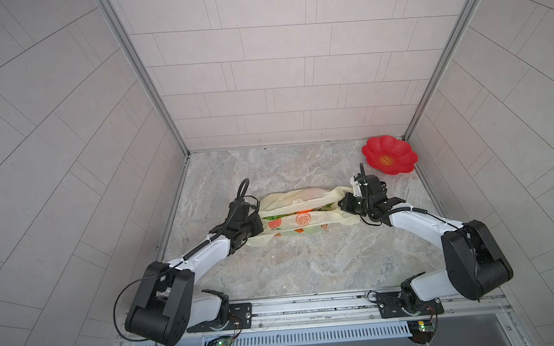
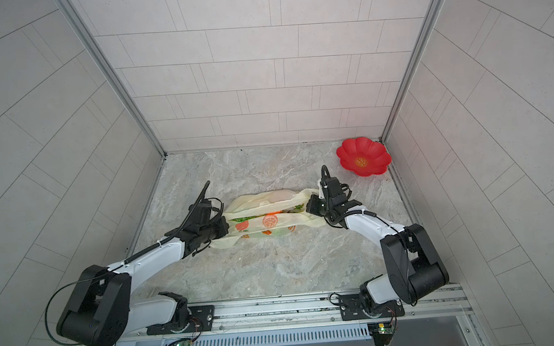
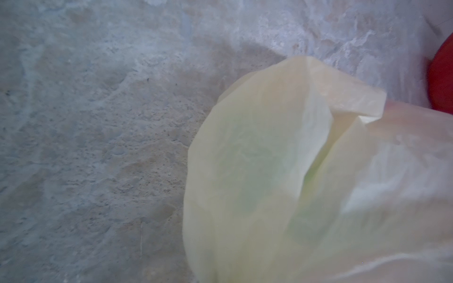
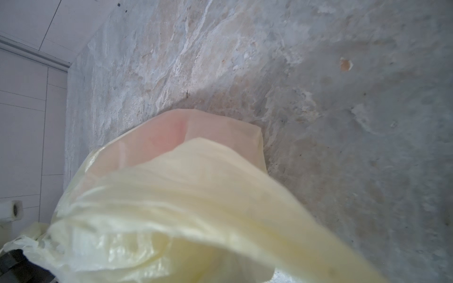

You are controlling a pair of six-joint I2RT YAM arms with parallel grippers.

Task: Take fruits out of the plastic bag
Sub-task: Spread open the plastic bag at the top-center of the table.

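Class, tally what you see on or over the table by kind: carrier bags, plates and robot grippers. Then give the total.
plastic bag: 1
red plate: 1
grippers: 2 (left gripper, right gripper), each shut on one end of the bag
Total: 4

Both top views are looking steeply down from high above the table [image 1: 274, 266], facing the back wall [image 1: 280, 81] from well behind the plastic bag [image 1: 291, 217]. They are standing far from it and sharing nearly the whole scene around it. The left wrist camera is sitting right against the plastic bag [image 3: 269, 171], looking along it toward the red plate [image 3: 441, 76] beyond its other end. The right wrist camera is sitting just as close to the plastic bag [image 4: 183, 208] at the opposite end, facing over it toward a tiled wall [image 4: 24, 122]. All four are sharing the plastic bag and the table beside it.
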